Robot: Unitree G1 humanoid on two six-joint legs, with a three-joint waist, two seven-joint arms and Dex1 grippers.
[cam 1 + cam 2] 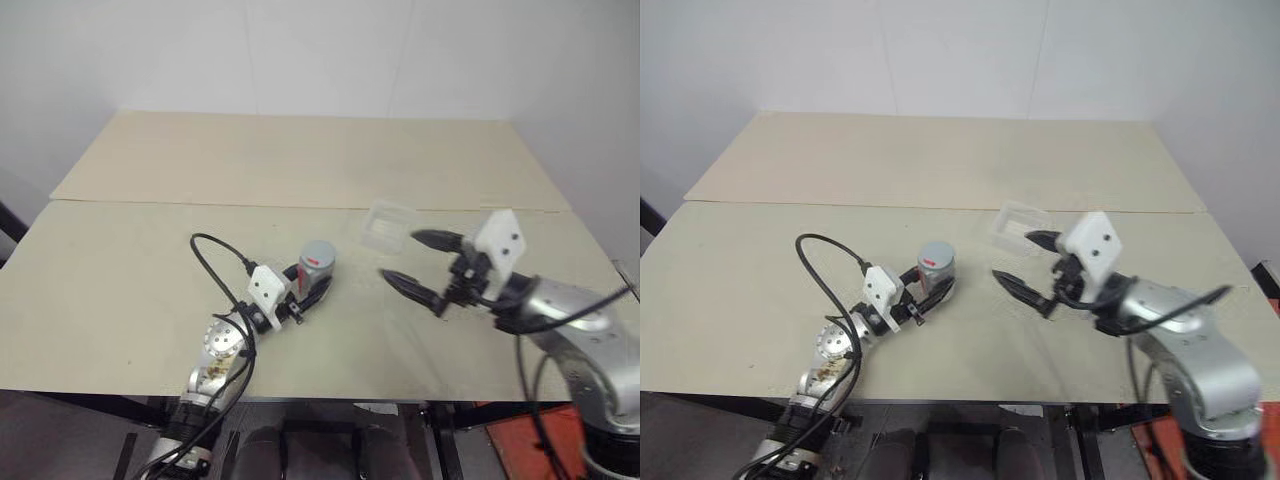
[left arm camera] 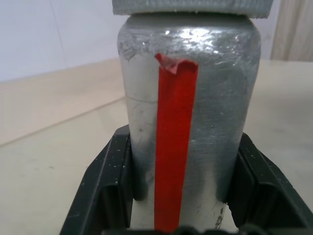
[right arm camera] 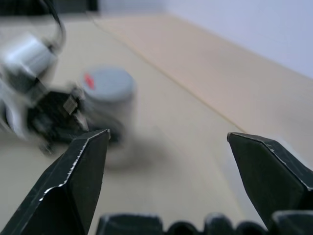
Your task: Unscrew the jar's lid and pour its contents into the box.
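Note:
The silvery-grey jar (image 1: 317, 264) with a red vertical stripe (image 2: 175, 142) stands upright near the middle of the table, its grey lid (image 3: 107, 84) on top. My left gripper (image 1: 312, 287) is shut on the jar's lower body, one black finger on each side. My right gripper (image 1: 412, 262) hovers open to the right of the jar, fingers pointing toward it, nothing between them. The clear plastic box (image 1: 387, 225) lies just behind the right gripper, further back on the table.
The beige table (image 1: 150, 290) has a seam across it, with a second board (image 1: 300, 160) behind. A white wall rises behind. A black cable (image 1: 215, 265) loops over the left arm.

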